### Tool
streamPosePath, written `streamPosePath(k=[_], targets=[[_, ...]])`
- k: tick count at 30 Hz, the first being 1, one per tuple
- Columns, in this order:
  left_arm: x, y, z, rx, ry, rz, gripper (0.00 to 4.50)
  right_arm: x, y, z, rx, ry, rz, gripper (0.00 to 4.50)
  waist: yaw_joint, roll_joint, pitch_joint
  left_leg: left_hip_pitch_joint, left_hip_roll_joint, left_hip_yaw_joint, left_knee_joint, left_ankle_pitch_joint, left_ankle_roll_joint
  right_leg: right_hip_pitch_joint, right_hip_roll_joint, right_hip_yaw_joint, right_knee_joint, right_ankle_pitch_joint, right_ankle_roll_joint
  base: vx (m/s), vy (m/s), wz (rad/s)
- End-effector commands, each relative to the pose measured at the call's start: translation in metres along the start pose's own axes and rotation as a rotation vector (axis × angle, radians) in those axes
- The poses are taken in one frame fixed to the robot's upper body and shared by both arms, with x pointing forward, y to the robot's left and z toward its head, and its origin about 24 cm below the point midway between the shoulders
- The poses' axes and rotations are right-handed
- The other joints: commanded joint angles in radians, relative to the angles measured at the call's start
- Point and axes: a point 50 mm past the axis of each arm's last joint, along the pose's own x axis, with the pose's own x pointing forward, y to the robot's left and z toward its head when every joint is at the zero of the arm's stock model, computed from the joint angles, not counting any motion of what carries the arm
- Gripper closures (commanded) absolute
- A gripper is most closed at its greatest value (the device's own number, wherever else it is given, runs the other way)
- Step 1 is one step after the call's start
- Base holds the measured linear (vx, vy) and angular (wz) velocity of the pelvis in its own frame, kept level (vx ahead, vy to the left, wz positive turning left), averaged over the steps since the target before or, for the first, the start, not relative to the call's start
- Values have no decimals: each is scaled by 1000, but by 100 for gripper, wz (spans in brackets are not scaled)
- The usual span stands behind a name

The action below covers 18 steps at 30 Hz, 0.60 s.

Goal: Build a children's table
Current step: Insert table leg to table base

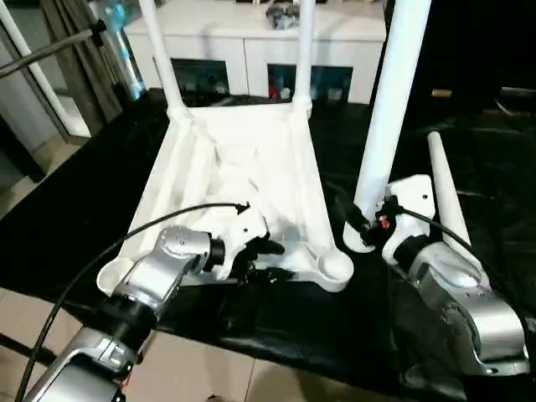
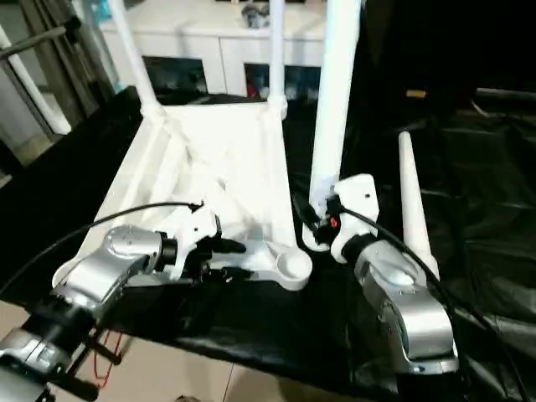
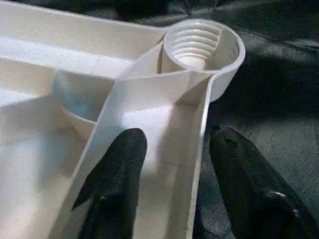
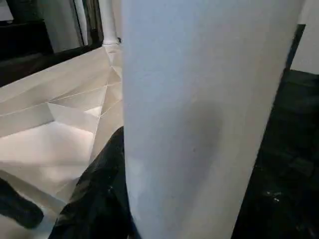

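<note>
Tabletop (image 1: 243,180) is laid upside down on the black-draped table (image 1: 75,209), ribbed underside up, presumably so that the corner sockets face upward and the legs can be driven in from above. At its far corners two legs (image 1: 163,59) are already stood upright in their sockets, well beyond both pincers. A third leg (image 1: 394,109) is held nearly upright by the right pincer (image 2: 322,219), which is closed around its lower end; the foot of this leg is kept just beside the near right corner, not yet over it, apparently in readiness for seating. The fourth leg (image 1: 448,197) is left lying on the cloth just outside the right pincer, within reach for later. The left pincer (image 3: 169,189) is placed at the near edge of the tabletop, one finger (image 3: 117,184) inside a ribbed channel and the other outside the rim wall, so that the wall is straddled; whether the wall is actually pinched cannot be told, though the placing suggests that the tabletop is meant to be steadied while a leg is turned. Just ahead of this pincer the open, threaded corner socket (image 3: 199,45) is seen, empty and awaiting the held leg. The near left socket (image 1: 113,275) is likewise unfilled.
</note>
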Motion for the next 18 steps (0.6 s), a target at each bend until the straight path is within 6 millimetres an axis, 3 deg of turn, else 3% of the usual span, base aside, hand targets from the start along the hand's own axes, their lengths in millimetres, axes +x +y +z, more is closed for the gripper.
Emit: streamPosePath(k=[1, 4, 11, 12, 13, 18], targets=[[-2, 3, 1, 22, 26, -19, 253, -3, 3, 5, 7, -24, 21, 260, 0, -4, -61, 23, 41, -31, -78, -340, -18, 36, -47, 35, -89, -295, -183, 0, 0, 0], [-1, 3, -1, 15, 29, -32, 263, -3, 3, 5, 9, -24, 21, 260, 0, 0, -60, 24, 41, -32, -79, -347, -19, 35, -49, 34, -89, -315, -184, 0, 0, 0], [0, 4, -3, 9, 28, -37, 320, -3, 3, 5, 11, -26, 30, 260, -1, -1, -59, 23, 42, -32, -80, -352, -20, 35, -49, 35, -90, -313, -188, 0, 0, 0], [1, 5, -3, 8, 28, -39, 332, -3, 3, 5, 10, -26, 31, 260, -1, -10, -60, 22, 43, -32, -80, -345, -17, 36, -49, 35, -90, -305, -190, 0, 0, 0], [1, 5, -3, 6, 28, -41, 342, -3, 3, 5, 10, -26, 33, 260, 1, -5, -59, 22, 43, -32, -80, -340, -14, 36, -50, 35, -88, -304, -193, 0, 0, 0], [3, 3, -6, 7, 44, -53, 376, -1, 3, 5, 9, -28, 41, 260, 1, -6, -57, 23, 43, -32, -80, -351, -14, 34, -52, 36, -92, -338, -186, 0, 0, 0]])
